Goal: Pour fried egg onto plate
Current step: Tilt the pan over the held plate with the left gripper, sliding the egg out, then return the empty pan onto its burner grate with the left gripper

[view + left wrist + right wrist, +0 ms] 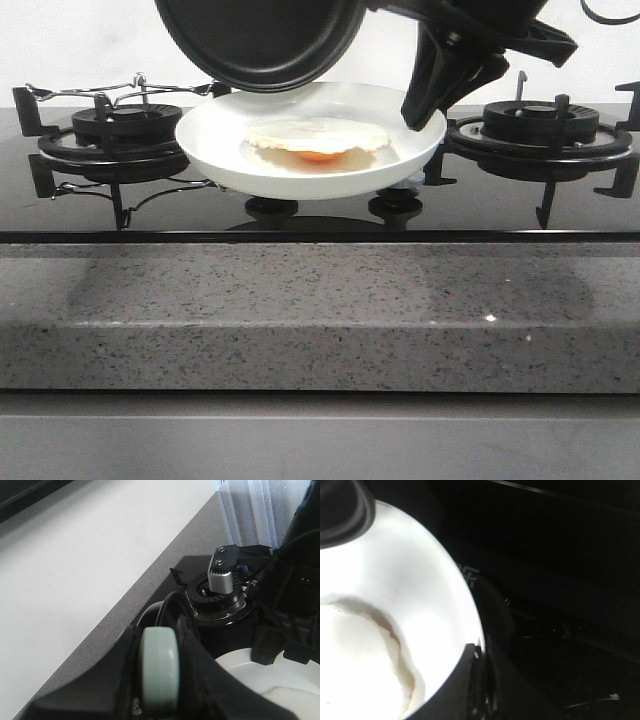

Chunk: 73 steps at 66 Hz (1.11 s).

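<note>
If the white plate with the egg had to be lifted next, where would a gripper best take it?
Probably by the plate's raised rim on the robot's left side, pinched from outside. The rim there is bare; the egg lies centrally, the tilted pan overhangs the back, and the right gripper crowds the right edge.

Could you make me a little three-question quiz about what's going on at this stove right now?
1. True or false: the fried egg lies on the plate.
2. The black frying pan is: A) flat on a burner, B) tilted above the plate, C) under the plate.
3. Fill in: the egg's yolk is ____ in colour.

Key: 1 true; 2 B; 3 orange.
</note>
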Available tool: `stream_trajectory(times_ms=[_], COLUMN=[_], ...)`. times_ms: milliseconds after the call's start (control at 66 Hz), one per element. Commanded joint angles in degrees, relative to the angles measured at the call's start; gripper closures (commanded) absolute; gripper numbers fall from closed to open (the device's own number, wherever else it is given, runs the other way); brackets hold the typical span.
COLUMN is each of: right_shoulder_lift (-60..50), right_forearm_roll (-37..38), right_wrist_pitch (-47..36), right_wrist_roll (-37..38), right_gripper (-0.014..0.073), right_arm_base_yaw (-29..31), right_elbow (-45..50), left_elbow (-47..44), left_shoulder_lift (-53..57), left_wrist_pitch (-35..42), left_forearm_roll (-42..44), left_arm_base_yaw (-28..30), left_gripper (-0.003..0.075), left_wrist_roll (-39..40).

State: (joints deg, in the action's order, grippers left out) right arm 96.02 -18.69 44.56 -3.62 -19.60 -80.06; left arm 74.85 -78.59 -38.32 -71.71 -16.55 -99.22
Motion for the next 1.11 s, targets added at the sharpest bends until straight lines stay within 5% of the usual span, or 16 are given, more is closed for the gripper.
stream_trajectory(times_ms=[0, 197, 364, 697, 1091], right_shoulder_lift=[-2.2, -2.2, -2.2, -2.2, -2.2], right_forearm_roll=[-0.3, -0.3, -0.3, -0.3, -0.3], right_wrist_pitch=[-2.4, -2.4, -2.4, -2.4, -2.4], right_wrist_roll=[-0.4, -0.4, -0.4, -0.4, -0.4], right_gripper=[0.0662, 0.0662, 0.0662, 0.0662, 0.0662], right_arm_base_yaw=[0.3, 0.3, 0.3, 0.3, 0.3], right_elbow=[-1.3, -1.3, -1.3, -1.3, -1.3], left_elbow=[1.8, 1.8, 1.8, 1.8, 1.8], left_shoulder_lift=[2.4, 2.2, 1.4, -6.6, -20.4], left_wrist_pitch=[2.3, 10.6, 10.5, -4.6, -14.8], left_forearm_roll=[-3.8, -4.1, -6.1, -19.8, -32.0], left_arm_base_yaw=[-0.5, 1.1, 8.3, 27.4, 35.1], left_gripper=[0.0740, 0.0740, 0.0740, 0.0740, 0.0740], left_wrist_roll=[1.1, 13.4, 24.5, 40.0, 48.4])
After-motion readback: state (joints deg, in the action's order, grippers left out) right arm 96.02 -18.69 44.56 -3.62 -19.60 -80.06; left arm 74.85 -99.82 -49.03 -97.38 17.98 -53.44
